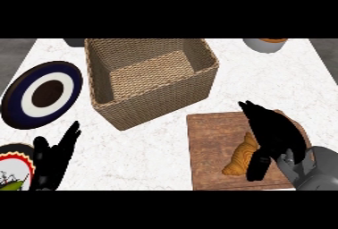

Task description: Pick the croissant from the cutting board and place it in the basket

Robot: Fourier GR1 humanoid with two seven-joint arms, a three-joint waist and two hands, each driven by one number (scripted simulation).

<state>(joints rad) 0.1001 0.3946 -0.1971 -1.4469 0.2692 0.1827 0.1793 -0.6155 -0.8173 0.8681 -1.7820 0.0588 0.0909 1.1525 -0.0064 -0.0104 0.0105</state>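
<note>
Croissant (240, 156) lies on the board (210, 147), at the counter's (158, 147) near right. The right hand (274, 132) sits over it, fingers pointing away and thumb down along the croissant's right side; whether it grips the croissant I cannot tell. The basket (155, 105) stands apart, up and left of the board. The left hand (56, 156) rests open at lower left, beside a patterned plate (12, 172). A dark-rimmed plate (40, 94) lies left of the basket.

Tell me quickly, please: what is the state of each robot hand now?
Left robot hand: open, fingers straight, holding nothing, resting at the lower left.
Right robot hand: over the croissant on the cutting board, thumb beside it; whether it grips cannot be told.
</note>
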